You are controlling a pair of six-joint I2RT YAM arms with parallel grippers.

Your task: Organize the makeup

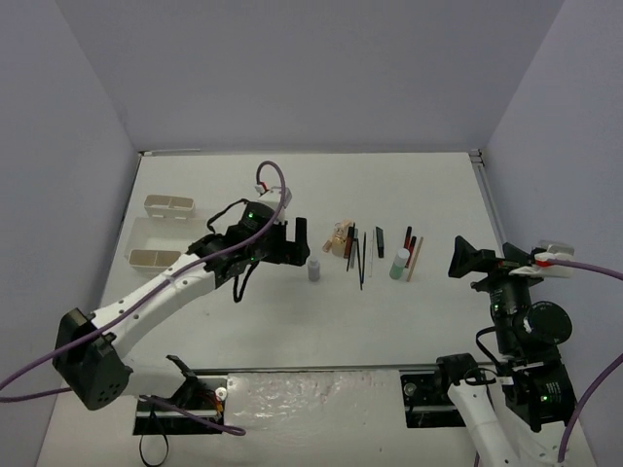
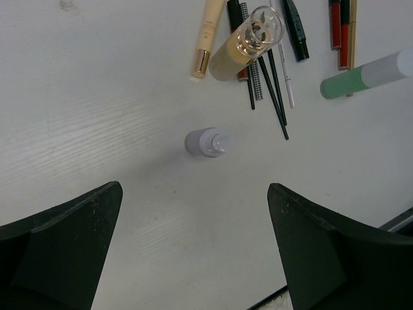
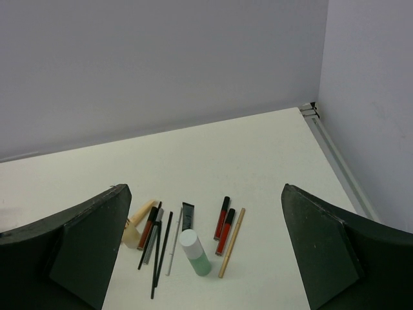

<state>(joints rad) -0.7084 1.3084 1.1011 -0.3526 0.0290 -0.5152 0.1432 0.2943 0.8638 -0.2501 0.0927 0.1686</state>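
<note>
Finds no makeup (image 1: 375, 253) yet visible in the tray (image 1: 156, 234), all loose on the desk (image 1: 409, 185) to the tray's right, grey bottle (image 1: 314, 269) nearest, left claw (image 1: 295, 243) and right claw (image 1: 459, 258) wide open, empty.

Robotics lab test cell, by every sign. Bare white table (image 1: 409, 321) boxed in on three sides by plain lilac-grey panels (image 1: 311, 68), with a metal rail (image 1: 492, 209) along the right edge. Bolted at the near edge on a metal plate (image 1: 282, 394): left arm (image 1: 165, 287) and right arm (image 1: 487, 418), trailing purple cables (image 1: 584, 265).
</note>
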